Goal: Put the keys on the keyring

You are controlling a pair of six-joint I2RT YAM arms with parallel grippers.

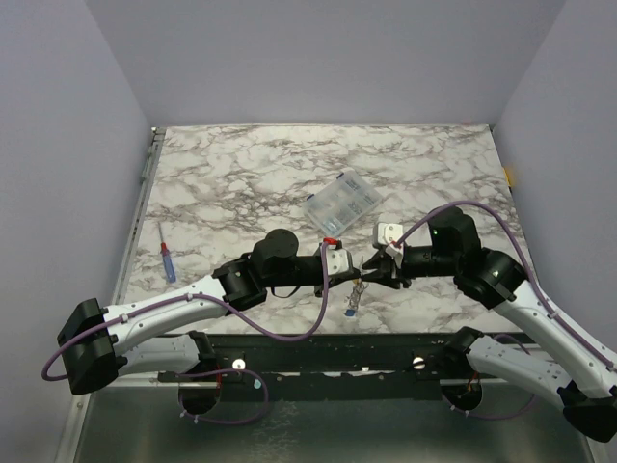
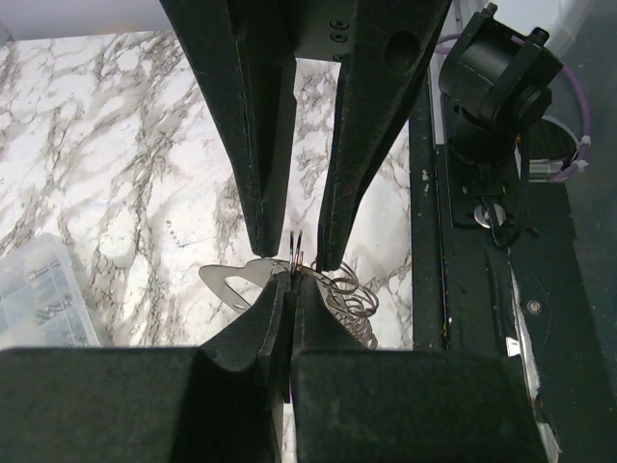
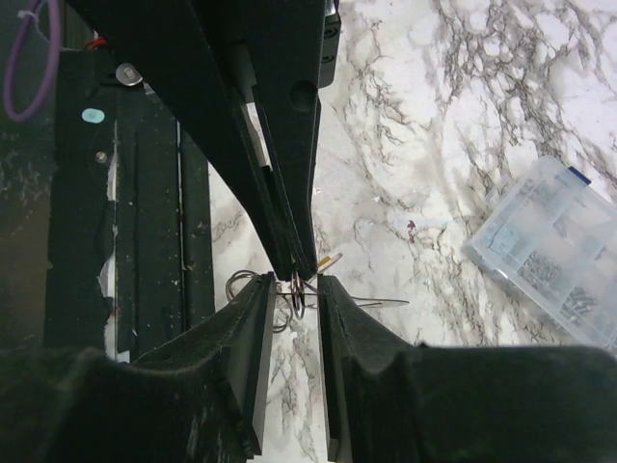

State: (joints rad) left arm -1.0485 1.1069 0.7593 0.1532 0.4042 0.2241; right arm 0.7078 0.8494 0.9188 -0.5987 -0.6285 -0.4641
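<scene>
My left gripper (image 1: 353,266) is shut on the keyring (image 2: 295,253), pinching the thin silvery wire at its fingertips well above the table. More loops of the ring (image 2: 353,299) and a flat silvery tab (image 2: 229,283) hang beside the tips. My right gripper (image 1: 372,269) faces it tip to tip; its jaws are open and straddle the pinched ring (image 3: 300,290) without closing on it. A small yellow piece (image 3: 330,260), likely the yellow key, pokes out behind the left fingertips. The blue key hangs at the bottom of the ring. Part of the ring (image 1: 357,301) dangles below both grippers.
A clear plastic compartment box (image 1: 344,202) lies just behind the grippers, and also shows in the right wrist view (image 3: 551,260). A blue-handled screwdriver (image 1: 168,261) lies at the table's left edge. The black base rail (image 1: 318,352) runs close in front.
</scene>
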